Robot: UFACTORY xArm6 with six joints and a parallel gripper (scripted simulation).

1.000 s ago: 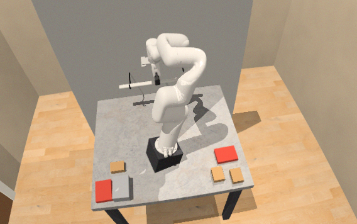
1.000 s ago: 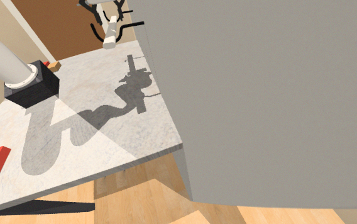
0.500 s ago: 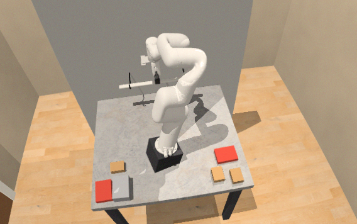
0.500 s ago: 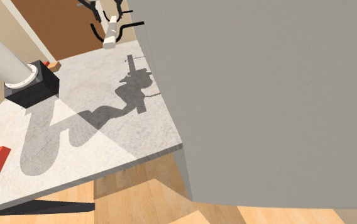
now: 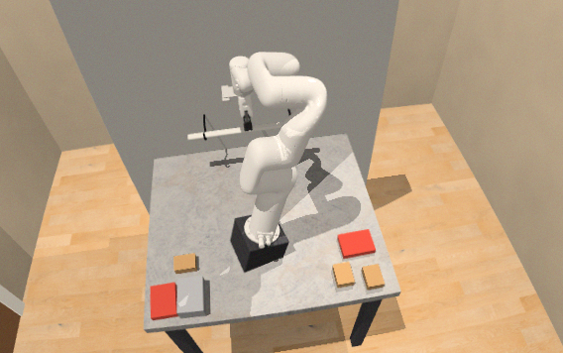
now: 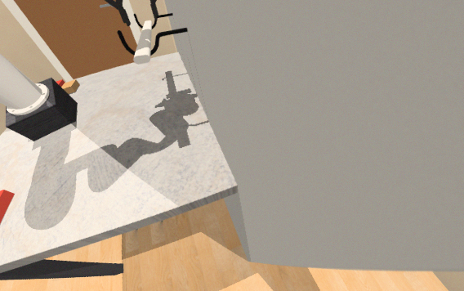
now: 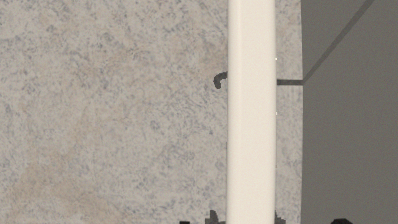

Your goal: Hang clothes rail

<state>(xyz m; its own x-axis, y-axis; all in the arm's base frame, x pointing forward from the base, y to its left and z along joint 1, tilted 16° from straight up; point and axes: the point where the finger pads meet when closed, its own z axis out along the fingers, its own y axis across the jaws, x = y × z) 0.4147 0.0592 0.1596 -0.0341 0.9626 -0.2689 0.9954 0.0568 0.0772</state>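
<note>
- The white arm [image 5: 278,149] rose from a black base [image 5: 241,255] near the table's [image 5: 198,208] 6 o'clock edge, leaned toward 12 o'clock, doubled back at the elbow and bent over at the top so its wrist pointed down beside the grey wall [image 5: 149,74].
- The gripper [image 5: 246,120] hung straight down over the rail [image 5: 218,133], its fingers well spread and holding nothing.
- The rail, a pale bar, lay level and parallel to the wall, above the table's 12 o'clock edge; its left end jutted out at about 10 o'clock from the base.
- A black hook [image 5: 204,122] curled up around the rail near that left end; the second hook was mostly hidden behind the arm in the top view.
- In the exterior view the rail [image 6: 144,42] showed end-on, cradled in the curve of a black hook [image 6: 127,46] whose stem reached to the wall.
- The wrist view looked straight down on the rail [image 7: 251,110], running 12 to 6 o'clock through the frame, with the shadow of a hook tip [image 7: 219,80] at its left side and that of the hook's stem at its right, running to the wall.
- Whether the hooks bore the full weight could not be told.
- Red [image 5: 356,243], tan [image 5: 185,263] and grey [image 5: 192,295] blocks lay at the table's near corners, well apart from the rail.
</note>
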